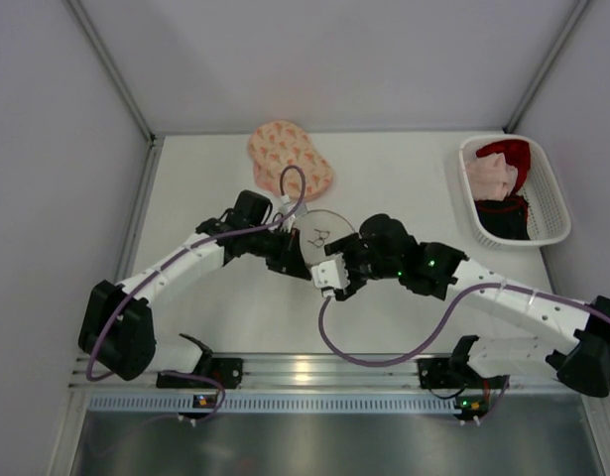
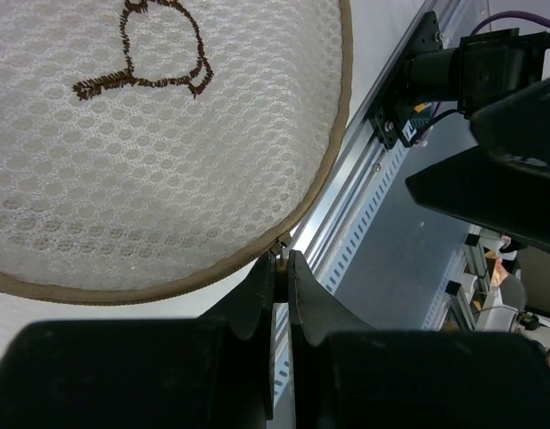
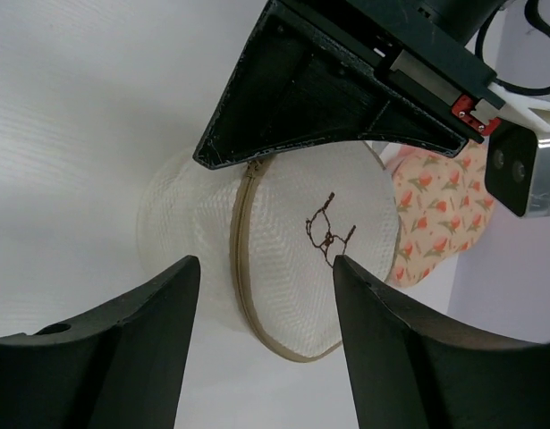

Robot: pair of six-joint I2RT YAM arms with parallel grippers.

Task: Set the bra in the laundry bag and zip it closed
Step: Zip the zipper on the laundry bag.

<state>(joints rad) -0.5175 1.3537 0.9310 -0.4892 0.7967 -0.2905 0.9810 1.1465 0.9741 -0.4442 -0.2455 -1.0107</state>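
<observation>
Find the bag (image 1: 320, 234) at the middle of the table (image 1: 205, 178), between the two wrists, tilted up on edge rather than lying flat. Note white mesh, a brown rim (image 2: 344, 85) and a brown stitched motif (image 2: 154, 54) on the round face. Cannot tell whether its lower edge touches the table.

Check the left gripper (image 2: 281, 266): fingers pressed together, pinching the rim at the edge of the mesh. In the right wrist view, see this gripper above the bag, gripping the rim at its top.

Check the right gripper (image 3: 263, 268): fingers spread wide, holding nothing, on the near side of the bag and apart from it.

Find the bra (image 1: 289, 157), peach with a red print, lying on the table just beyond the bag, near the far edge and outside the bag. Note a purple cable (image 1: 282, 181) looping in front of the bra's near part.

Find a white basket (image 1: 552, 193) at the far right, well apart from the bag, with red, pink and black cloth inside.
</observation>
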